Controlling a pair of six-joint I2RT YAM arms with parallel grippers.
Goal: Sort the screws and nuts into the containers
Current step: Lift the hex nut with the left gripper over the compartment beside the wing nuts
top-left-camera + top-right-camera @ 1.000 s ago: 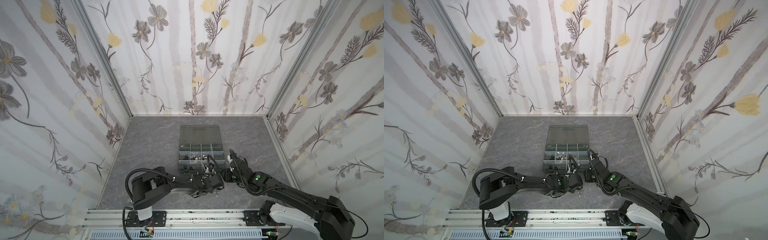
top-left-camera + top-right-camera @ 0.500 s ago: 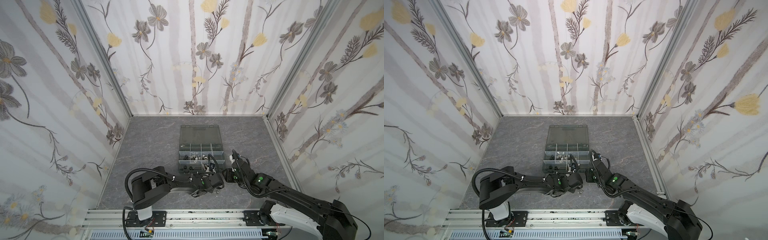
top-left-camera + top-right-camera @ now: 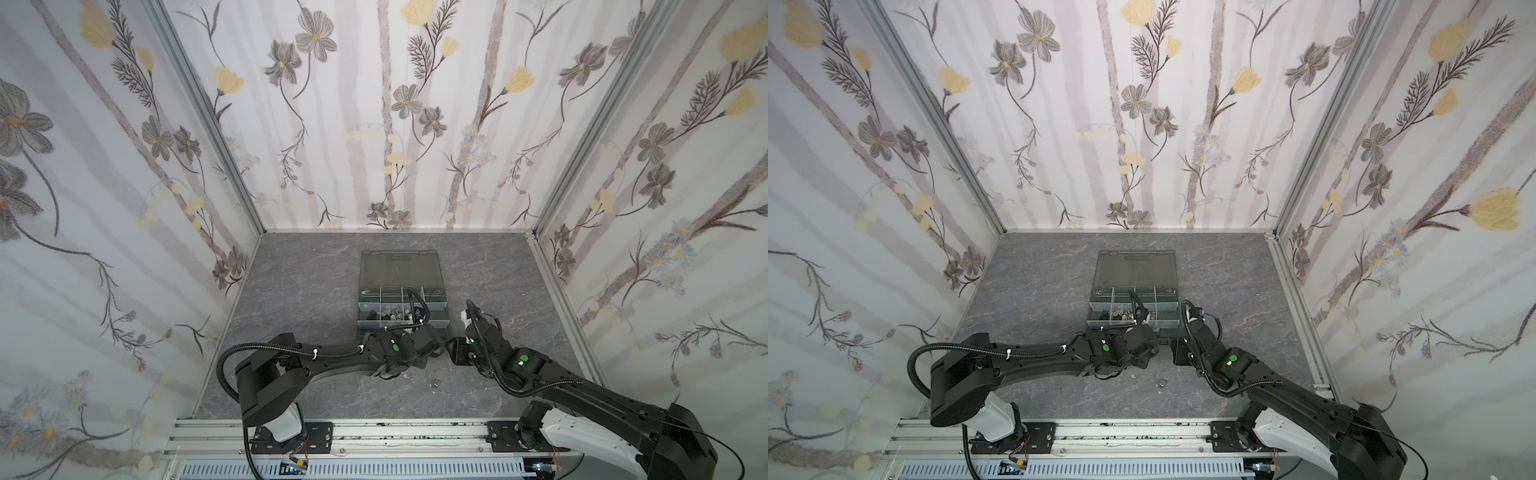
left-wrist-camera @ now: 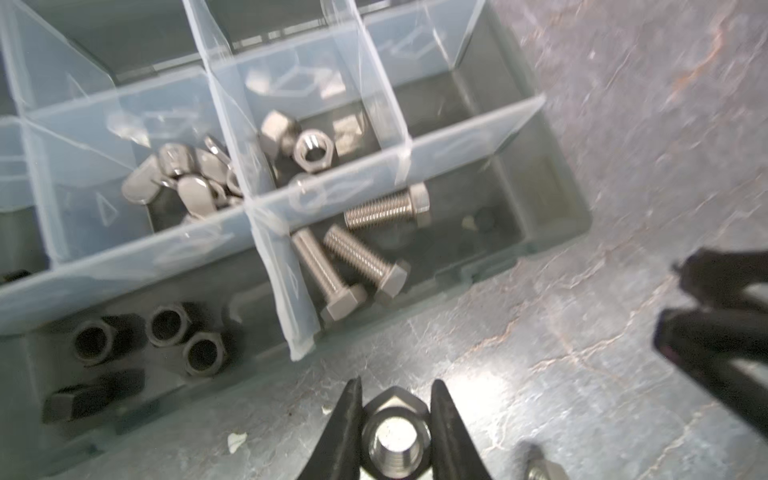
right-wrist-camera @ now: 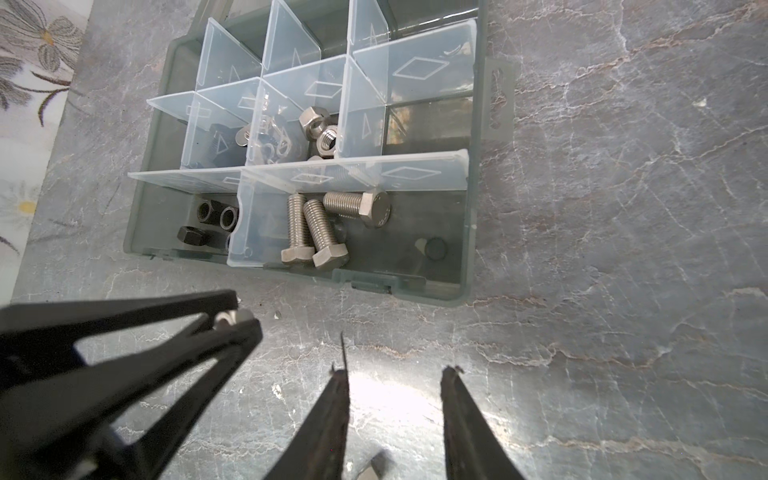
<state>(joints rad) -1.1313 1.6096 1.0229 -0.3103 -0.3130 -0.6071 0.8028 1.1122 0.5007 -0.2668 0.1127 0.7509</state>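
Observation:
My left gripper [image 4: 395, 383] is shut on a silver nut [image 4: 395, 436], just above the grey floor in front of the organizer box [image 3: 440, 286]. The right wrist view shows that same nut [image 5: 227, 318] pinched between the left fingertips. My right gripper [image 5: 397, 370] stands open beside it, nothing between its fingers. The containers hold silver screws [image 5: 316, 232] in the near right compartment, black nuts [image 5: 216, 216] in the near left one, and silver nuts [image 5: 320, 129] behind a divider. In both top views the arms' wrists cover the fingers.
A loose silver piece [image 3: 436, 383] lies on the floor near both grippers; it shows blurred under my right gripper [image 5: 374, 467]. The box lid [image 3: 399, 268] lies open toward the back wall. A round black piece [image 5: 436, 248] sits in the screws' compartment.
The left jaws have closed onto the silver nut. The left wrist has shifted toward the box; the right arm has hardly shifted.

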